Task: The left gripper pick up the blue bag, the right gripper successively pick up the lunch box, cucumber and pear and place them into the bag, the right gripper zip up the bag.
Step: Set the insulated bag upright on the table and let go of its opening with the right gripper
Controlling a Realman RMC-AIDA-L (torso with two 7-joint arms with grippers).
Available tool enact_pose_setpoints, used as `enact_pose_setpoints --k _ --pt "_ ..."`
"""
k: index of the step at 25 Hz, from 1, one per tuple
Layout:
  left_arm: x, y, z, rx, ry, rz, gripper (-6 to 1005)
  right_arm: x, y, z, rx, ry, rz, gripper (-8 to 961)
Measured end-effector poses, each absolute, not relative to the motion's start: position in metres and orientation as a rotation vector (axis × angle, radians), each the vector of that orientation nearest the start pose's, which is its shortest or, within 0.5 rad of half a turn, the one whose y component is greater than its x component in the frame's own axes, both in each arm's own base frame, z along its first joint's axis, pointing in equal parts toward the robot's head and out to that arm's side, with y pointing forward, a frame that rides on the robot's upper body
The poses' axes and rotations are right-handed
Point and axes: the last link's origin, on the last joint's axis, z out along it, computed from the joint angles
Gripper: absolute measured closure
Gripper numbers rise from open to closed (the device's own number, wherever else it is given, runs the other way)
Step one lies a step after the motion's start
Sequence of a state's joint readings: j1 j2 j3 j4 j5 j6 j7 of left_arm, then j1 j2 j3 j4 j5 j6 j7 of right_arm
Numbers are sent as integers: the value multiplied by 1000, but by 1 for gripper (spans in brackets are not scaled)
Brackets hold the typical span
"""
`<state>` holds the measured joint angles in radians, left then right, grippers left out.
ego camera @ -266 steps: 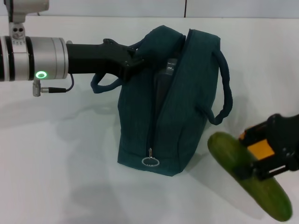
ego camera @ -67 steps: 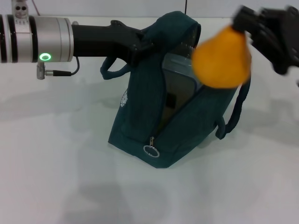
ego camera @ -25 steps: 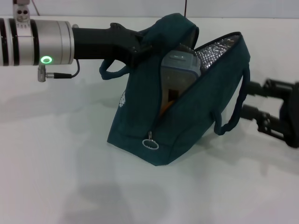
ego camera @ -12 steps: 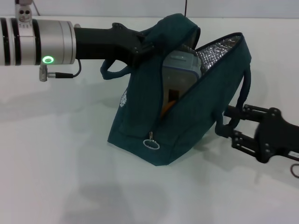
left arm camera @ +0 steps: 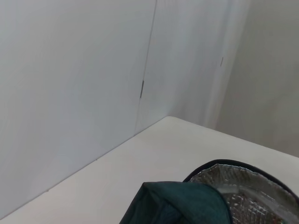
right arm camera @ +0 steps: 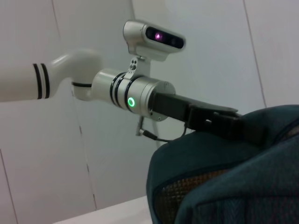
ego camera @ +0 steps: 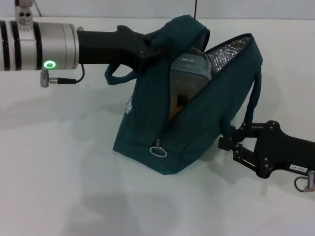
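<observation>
Bag (ego camera: 197, 128) stands mid-desk, unzipped, left claw (ego camera: 142, 51) clamping its top edge; right claw (ego camera: 227, 140), now empty, has dropped beside its base—pear apparently inside, zipping remains.

A robot test lab, by every sign: a bare, matte white tabletop (ego camera: 59, 187) fills the head view, and plain pale grey wall panels (left arm camera: 70, 93) with thin vertical seams close it in from 10 to 2 o'clock. A silver camera housing with a glowing purple lens (right arm camera: 154, 38) sits over the white robot arm.

Blue bag (ego camera: 197, 128) centre on table (ego camera: 64, 187); left gripper (ego camera: 147, 49) at far-left top edge; right gripper (ego camera: 227, 140) low, near-right side.
</observation>
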<state>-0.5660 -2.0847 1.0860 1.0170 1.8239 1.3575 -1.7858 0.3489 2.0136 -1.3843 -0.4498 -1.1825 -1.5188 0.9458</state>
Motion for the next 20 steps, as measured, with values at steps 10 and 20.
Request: enact_pose_setpoints --k 10,20 --pt "-175 372 2 -2744 -526 -663 956 275 273 -30 -2490 371 1079 837" --pt "-200 352 0 -2637 -385 -904 956 275 288 -9 -2261 390 1176 882"
